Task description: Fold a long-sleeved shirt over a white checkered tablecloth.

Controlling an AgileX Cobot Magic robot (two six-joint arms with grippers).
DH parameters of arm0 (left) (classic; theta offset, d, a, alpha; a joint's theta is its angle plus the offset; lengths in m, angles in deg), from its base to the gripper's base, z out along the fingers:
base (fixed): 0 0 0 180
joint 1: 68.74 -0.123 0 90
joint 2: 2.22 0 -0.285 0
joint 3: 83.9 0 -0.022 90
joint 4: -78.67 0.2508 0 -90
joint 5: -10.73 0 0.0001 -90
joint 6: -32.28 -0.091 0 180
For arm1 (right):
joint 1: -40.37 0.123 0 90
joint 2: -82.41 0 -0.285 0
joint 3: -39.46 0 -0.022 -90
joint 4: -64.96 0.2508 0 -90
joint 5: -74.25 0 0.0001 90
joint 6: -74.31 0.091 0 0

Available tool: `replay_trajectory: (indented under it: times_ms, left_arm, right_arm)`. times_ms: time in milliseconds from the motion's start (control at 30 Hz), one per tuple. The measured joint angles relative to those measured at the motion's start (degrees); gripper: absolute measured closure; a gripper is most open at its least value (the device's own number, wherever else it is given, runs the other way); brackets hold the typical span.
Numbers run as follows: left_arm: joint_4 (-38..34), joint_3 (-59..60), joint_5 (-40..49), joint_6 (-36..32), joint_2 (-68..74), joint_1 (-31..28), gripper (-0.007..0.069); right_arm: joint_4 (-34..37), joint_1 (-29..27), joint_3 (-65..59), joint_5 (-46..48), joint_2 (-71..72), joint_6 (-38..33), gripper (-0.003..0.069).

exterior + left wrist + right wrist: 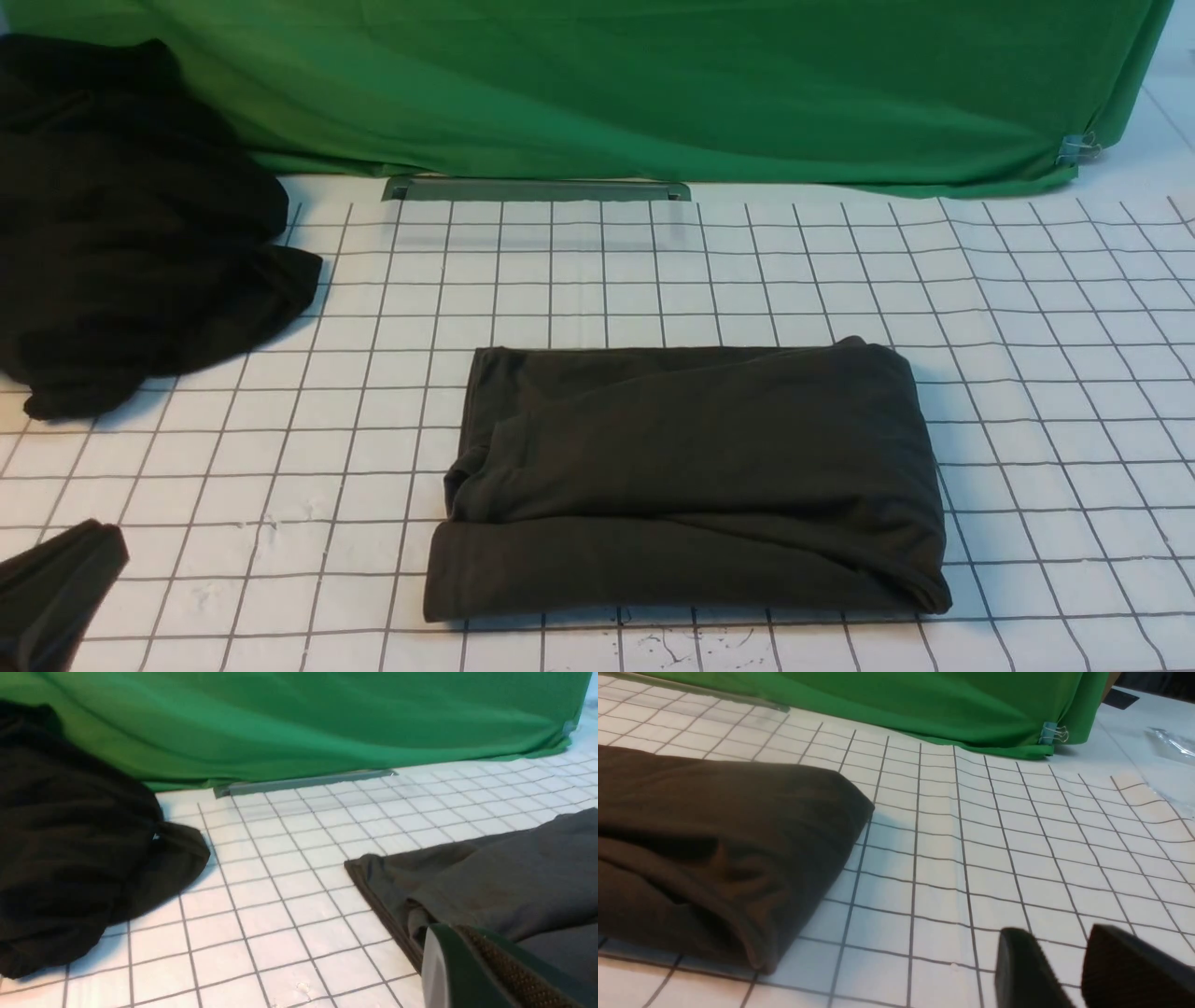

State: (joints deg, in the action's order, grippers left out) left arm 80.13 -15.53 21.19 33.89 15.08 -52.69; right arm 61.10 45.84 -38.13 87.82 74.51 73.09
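— Where is the long-sleeved shirt [686, 476] lying?

— It is sitting folded into a thick dark olive rectangle on the white checkered tablecloth [1046, 392], layered edges showing; beside the left gripper [472, 970], whose jaws are pressed together on nothing; apart from the right gripper [1069, 970], whose fingers are standing slightly parted and empty.

— Anything else?

— A black cloth heap [121, 233] is slumping beyond the left gripper; a green cloth [653, 84] is hanging behind.
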Motion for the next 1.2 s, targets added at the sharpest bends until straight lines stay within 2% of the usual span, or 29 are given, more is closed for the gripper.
replay_trajectory:
  times_ms: [100, 367, 467, 733, 1200]
  left_arm:
    - [0.49, 0.83, -0.32, 0.38, -2.43, -2.90, 0.0619]
    - [-2.56, 7.76, -1.35, 1.01, -9.23, -17.83, 0.0619]
    - [-4.29, 8.97, -1.52, 1.01, -9.34, -20.21, 0.0619]
    - [-5.38, 9.18, 2.01, -1.61, -9.45, -20.61, 0.0619]
    - [-5.41, 9.18, 2.51, -1.61, -9.45, -20.61, 0.0619]
  right_arm:
    - [0.00, 0.00, 0.00, 0.07, 0.00, 0.00, 0.0448]
    - [0.00, 0.00, 0.00, 0.07, 0.00, 0.00, 0.0431]
    - [0.00, 0.00, 0.00, 0.06, 0.00, 0.00, 0.0425]
    - [0.00, 0.00, 0.00, 0.06, 0.00, 0.00, 0.0421]
    - [0.00, 0.00, 0.00, 0.06, 0.00, 0.06, 0.0419]
